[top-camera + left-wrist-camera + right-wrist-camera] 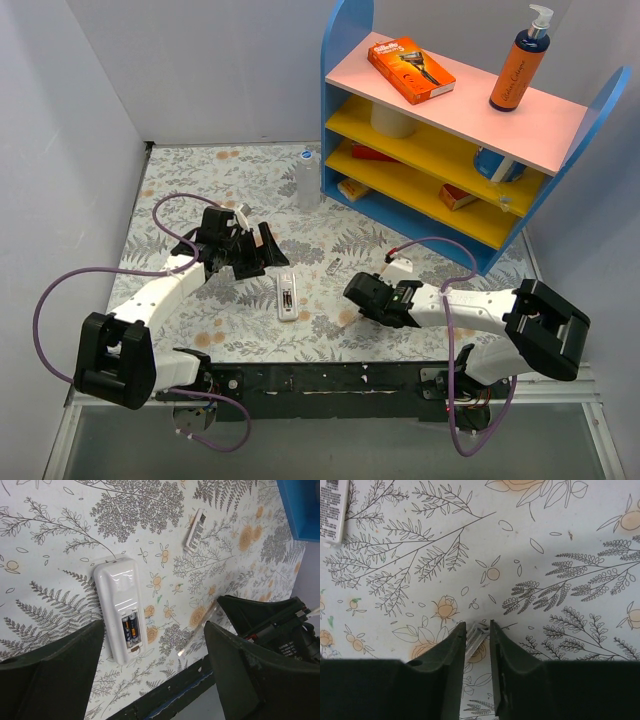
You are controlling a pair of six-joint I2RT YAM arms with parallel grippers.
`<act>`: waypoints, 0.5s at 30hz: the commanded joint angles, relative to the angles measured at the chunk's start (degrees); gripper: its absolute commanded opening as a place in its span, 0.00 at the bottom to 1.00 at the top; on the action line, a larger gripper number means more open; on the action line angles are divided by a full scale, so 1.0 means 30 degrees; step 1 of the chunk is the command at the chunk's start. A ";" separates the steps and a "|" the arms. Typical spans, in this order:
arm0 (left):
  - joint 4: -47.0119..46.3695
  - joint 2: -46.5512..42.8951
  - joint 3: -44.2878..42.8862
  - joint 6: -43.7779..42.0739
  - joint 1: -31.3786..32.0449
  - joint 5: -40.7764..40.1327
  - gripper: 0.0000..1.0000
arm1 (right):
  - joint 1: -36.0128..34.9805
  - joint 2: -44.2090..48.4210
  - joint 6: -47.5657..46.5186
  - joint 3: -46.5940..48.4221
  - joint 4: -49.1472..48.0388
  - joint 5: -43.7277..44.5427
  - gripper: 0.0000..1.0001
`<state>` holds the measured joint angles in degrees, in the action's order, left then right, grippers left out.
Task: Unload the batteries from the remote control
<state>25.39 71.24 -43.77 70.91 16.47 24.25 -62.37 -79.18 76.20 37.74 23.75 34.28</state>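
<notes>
The white remote control (287, 297) lies face down on the floral table, its battery bay open. In the left wrist view the remote control (119, 605) holds two dark batteries (130, 629) side by side in the bay. My left gripper (258, 256) hovers just left of it, open and empty, with its fingers (50, 675) spread wide. My right gripper (352, 298) sits low, right of the remote. The right gripper (477, 627) has its jaws narrowly closed on a thin clear plastic strip (476, 639); this strip (197, 630) slants toward the remote.
The loose battery cover (333, 265) lies on the table beyond the remote, also seen as a cover (195, 528) and a cover (331, 510). A clear blue-capped bottle (307, 180) stands by the blue shelf unit (440, 150). The table's dark near edge (165, 700) is close.
</notes>
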 commanded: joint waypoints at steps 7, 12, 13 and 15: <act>-0.2132 -0.2269 0.0673 -0.0611 0.0106 0.2052 0.78 | 0.0047 0.0757 -0.2455 0.0955 -0.1176 0.0847 0.01; -0.2632 -0.2566 0.0761 -0.0493 0.0106 0.3600 0.75 | 0.0223 0.1283 -0.4333 0.1132 -0.2346 0.1083 0.01; -0.2690 -0.2508 0.0790 -0.0523 0.0106 0.4070 0.73 | 0.0368 0.1459 -0.5323 0.1132 -0.3220 0.1024 0.01; -0.3243 -0.2536 0.1111 -0.0611 0.0106 0.4978 0.70 | 0.0515 0.2307 -0.6703 0.1074 -0.4423 0.0411 0.01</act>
<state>19.07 64.82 -41.80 70.28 16.62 32.45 -61.76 -76.49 64.99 38.81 18.57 34.76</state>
